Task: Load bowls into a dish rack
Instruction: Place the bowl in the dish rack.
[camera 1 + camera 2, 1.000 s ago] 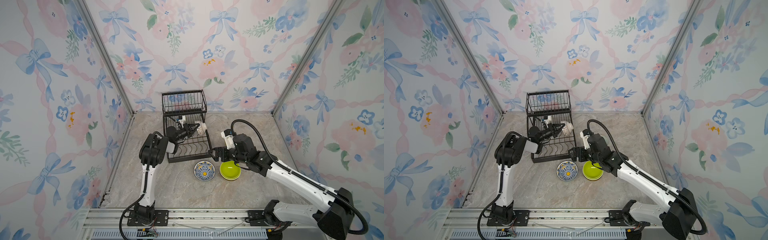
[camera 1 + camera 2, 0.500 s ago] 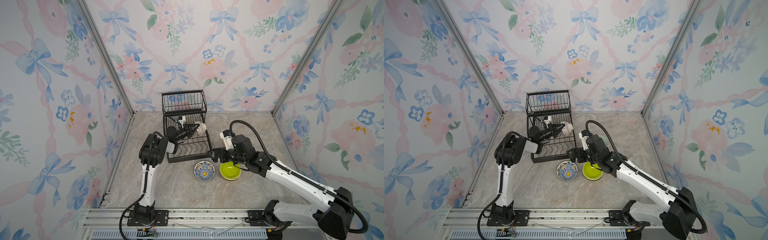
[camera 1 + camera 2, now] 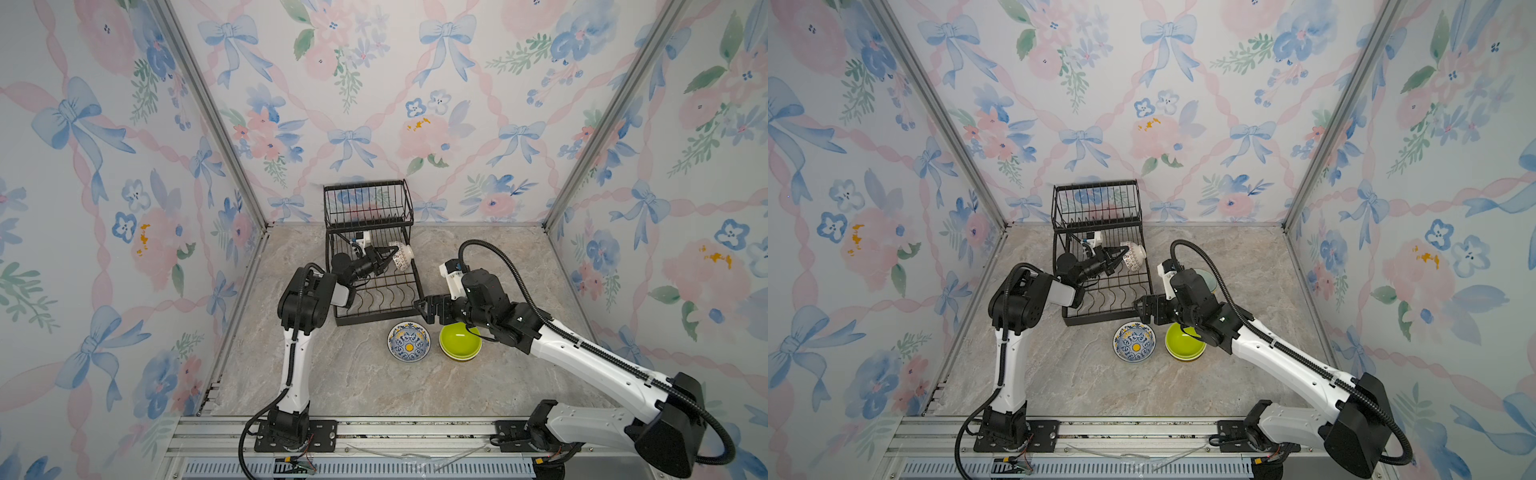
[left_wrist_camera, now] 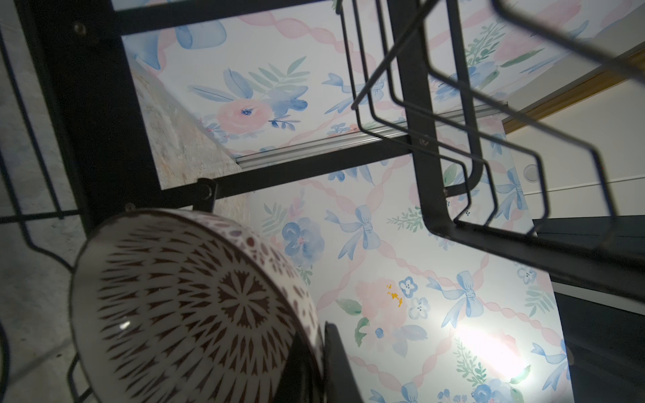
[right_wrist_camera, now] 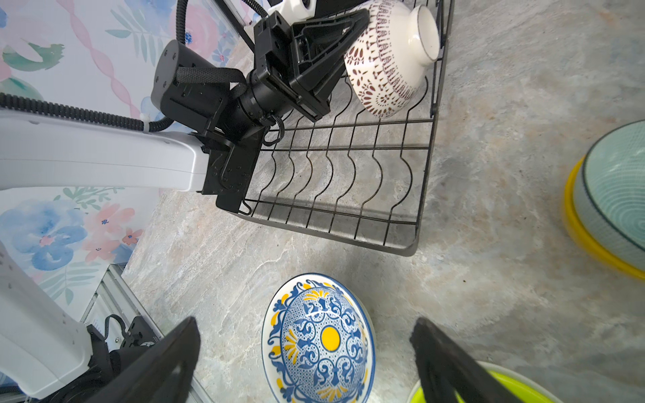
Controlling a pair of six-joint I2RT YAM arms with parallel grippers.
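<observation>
Since a second ago the right gripper (image 3: pixel 423 309) has edged slightly left. Its jaws are wide and empty, and it hovers by the blue-and-yellow patterned bowl (image 3: pixel 409 343), which sits upright on the bench (image 3: pixel 353 386) just near of the dish rack (image 3: pixel 374 322). Right of it, a lime green bowl (image 3: pixel 459 340) nests in another. The left gripper (image 3: pixel 390 253) is clenched on the rim of a white bowl with brown pattern (image 3: pixel 403 257), held on its side at the far right of the rack's lower tray. Right of the rack, a pale teal ribbed bowl (image 5: pixel 614 195) nests in a yellow bowl (image 5: pixel 579 230).

Pale wallpaper walls (image 3: pixel 374 104) with blue bows and pink flowers fill the upper frame; grey-beige marbled floor (image 3: pixel 353 386) lies lower centre, silver aluminium rail (image 3: pixel 395 430) below.
</observation>
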